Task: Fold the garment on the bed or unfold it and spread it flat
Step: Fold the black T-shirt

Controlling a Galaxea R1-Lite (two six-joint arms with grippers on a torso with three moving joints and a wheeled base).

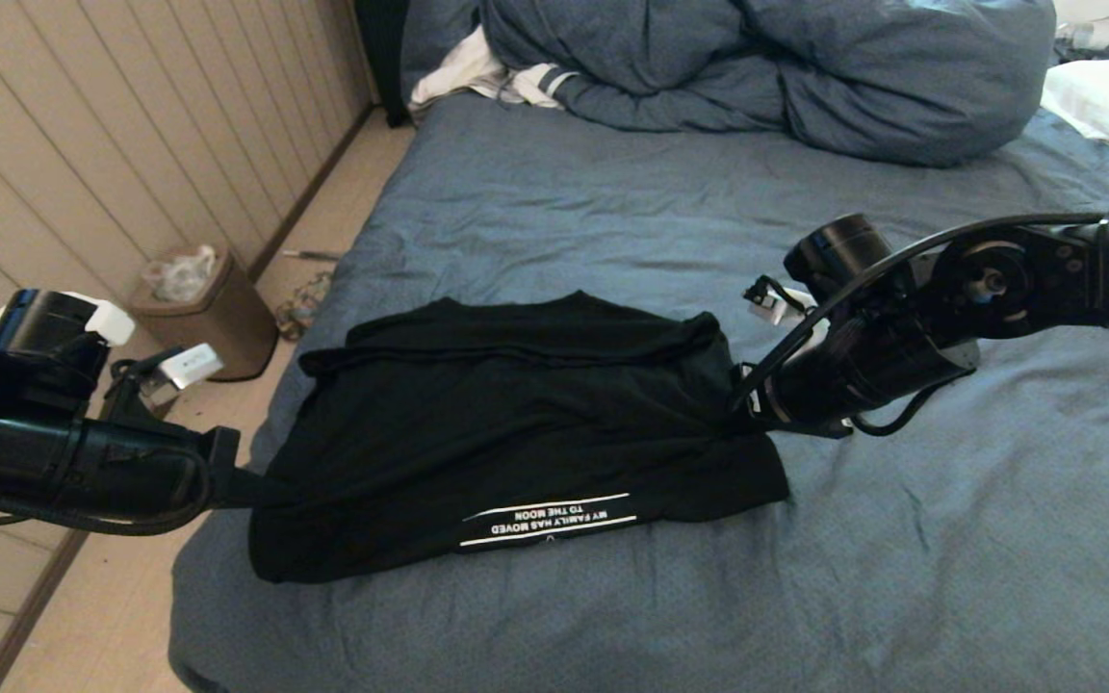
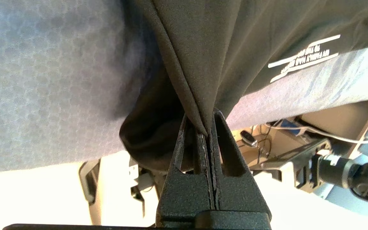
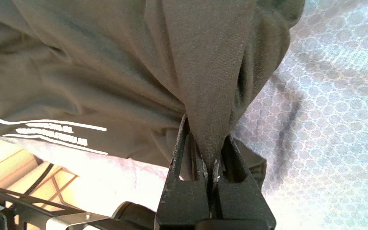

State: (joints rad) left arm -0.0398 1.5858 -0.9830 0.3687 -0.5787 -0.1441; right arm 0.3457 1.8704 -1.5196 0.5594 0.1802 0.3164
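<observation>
Head view takes in the bed, its slate-blue sheet wrinkled and running far past everything on it, and the bed serves as the landmark here. Bunched at the bed's far end is a blue duvet, with a white cloth with dark stripes tucked against it toward the far left corner. Near the bed's near left corner lies the garment, a black T-shirt already doubled over itself, its upper layer draped toward the foot of the bed so that a strip of white lettering shows upside down along the near edge. At the shirt's side nearest the bed's left edge, the left gripper has its jaws closed on a pinched ridge of black cloth; on the side toward the bed's middle, the right gripper has its jaws clamped on a similar fold. Judging by this, a fold is partly made: the shirt is halved but loose and rumpled, both held edges are not yet laid down, and release, squaring and any further fold seem left to do.
</observation>
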